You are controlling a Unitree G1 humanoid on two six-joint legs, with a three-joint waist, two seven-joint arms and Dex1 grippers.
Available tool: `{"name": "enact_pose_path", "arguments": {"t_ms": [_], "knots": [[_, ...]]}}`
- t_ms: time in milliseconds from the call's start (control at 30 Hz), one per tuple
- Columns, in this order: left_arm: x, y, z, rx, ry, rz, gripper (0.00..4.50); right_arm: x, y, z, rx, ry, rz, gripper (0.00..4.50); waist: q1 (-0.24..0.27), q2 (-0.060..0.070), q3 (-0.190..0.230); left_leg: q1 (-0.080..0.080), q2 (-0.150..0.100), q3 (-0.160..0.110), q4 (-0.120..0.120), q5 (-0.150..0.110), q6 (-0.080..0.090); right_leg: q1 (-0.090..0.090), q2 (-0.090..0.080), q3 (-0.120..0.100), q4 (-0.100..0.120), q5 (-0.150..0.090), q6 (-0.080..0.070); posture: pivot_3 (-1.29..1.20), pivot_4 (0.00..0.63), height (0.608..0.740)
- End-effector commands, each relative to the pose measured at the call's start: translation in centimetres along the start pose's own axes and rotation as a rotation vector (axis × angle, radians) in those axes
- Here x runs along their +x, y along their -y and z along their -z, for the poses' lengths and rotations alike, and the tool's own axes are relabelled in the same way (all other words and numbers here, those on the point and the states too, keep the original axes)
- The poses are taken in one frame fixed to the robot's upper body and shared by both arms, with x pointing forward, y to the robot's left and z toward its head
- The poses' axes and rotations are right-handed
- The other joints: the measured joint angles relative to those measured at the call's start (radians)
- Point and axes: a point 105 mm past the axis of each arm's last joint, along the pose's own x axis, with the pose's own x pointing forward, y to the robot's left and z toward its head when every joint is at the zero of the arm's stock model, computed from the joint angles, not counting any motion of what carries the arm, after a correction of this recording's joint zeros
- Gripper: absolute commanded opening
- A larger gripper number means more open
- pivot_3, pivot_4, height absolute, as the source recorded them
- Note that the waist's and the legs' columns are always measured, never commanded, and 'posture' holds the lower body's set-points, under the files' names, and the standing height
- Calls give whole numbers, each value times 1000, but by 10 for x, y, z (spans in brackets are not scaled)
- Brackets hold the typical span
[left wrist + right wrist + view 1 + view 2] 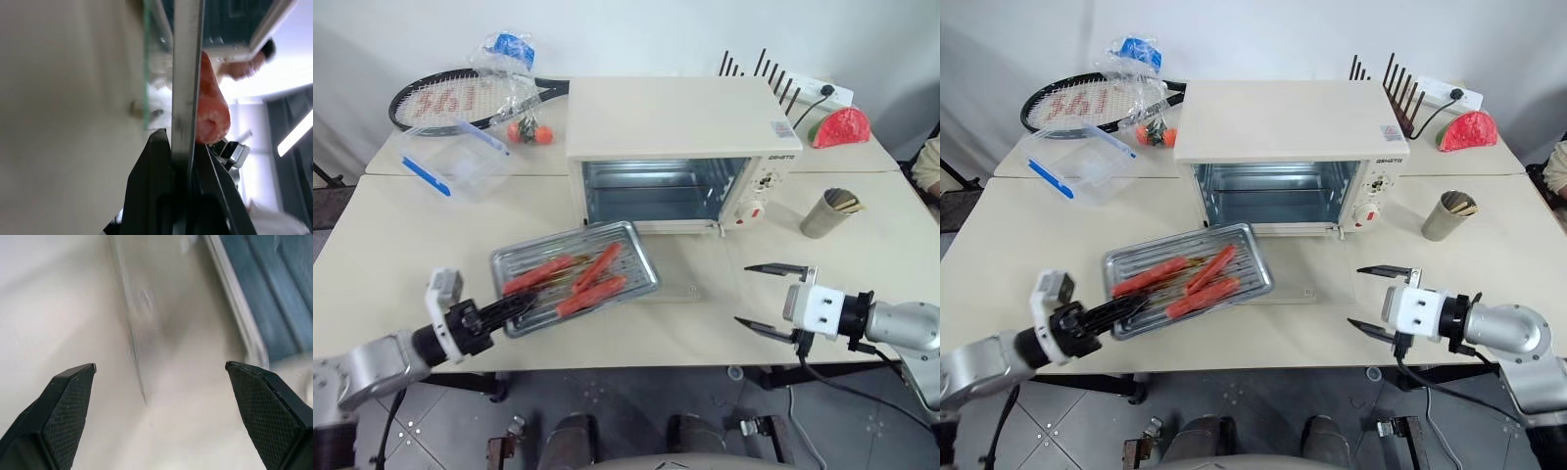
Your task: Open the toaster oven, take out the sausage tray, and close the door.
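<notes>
The left claw (514,306) is clamped on the near-left rim of the shiny ribbed metal sausage tray (576,271), out before the cream-white toaster oven (680,157); keep it level while setting it on the surface. The right claw (770,299) stands apart, ready for the lowered glass door (680,262).

Cream-white toaster oven (675,122); shiny ribbed sausage tray (636,257), red-orange sausages (592,294).

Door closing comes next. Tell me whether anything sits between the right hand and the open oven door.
Nothing visible does. The right hand is open beside the lowered glass door, with bare table between; the sausage tray, in the left hand, overlaps the door's left end.
</notes>
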Motion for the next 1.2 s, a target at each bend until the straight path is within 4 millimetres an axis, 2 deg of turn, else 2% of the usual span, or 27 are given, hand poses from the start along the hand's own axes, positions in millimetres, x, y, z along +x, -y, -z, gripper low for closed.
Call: {"name": "enact_pose_path", "arguments": {"t_ms": [33,167,400,500,667,800,1067,1200], "knots": [[-9,19,5,56,58,66,0,-8,10,15,7,-23,24,3598,5,0,0,0,0,0,0,0,0,0,0,0,0,0,0,0,150,740],[-25,19,9,70,162,30,0,-5,10,38,4,-70,3,2296,2,0,0,0,0,0,1,-1,1,1,1,2,-2,0,0,0,150,740],[-47,15,8,70,293,-31,0,7,6,53,43,-66,-35,76,-3,1,0,2,0,3,1,-1,1,0,1,5,-2,0,0,0,150,740],[-56,13,3,69,394,-53,0,22,7,45,99,-5,-25,34,-4,1,0,2,1,4,1,-1,1,0,2,6,-2,0,0,0,150,740],[-62,10,5,57,473,-84,0,35,5,35,110,43,-33,34,-1,1,0,2,2,5,1,-2,1,0,3,7,-2,0,0,0,150,740],[-74,5,-1,35,577,-119,0,46,6,24,117,90,-35,34,-2,1,0,2,2,5,2,-2,1,0,3,7,-2,0,0,0,150,740],[-82,-1,-15,16,684,-146,0,46,11,6,152,148,-27,34,0,1,0,2,3,5,2,-3,1,0,4,8,-2,0,0,0,150,740],[-73,-6,-15,-17,668,-140,0,40,34,-11,212,194,55,34,0,1,0,2,3,6,2,-3,2,-1,4,9,-2,0,0,0,150,740]]}}
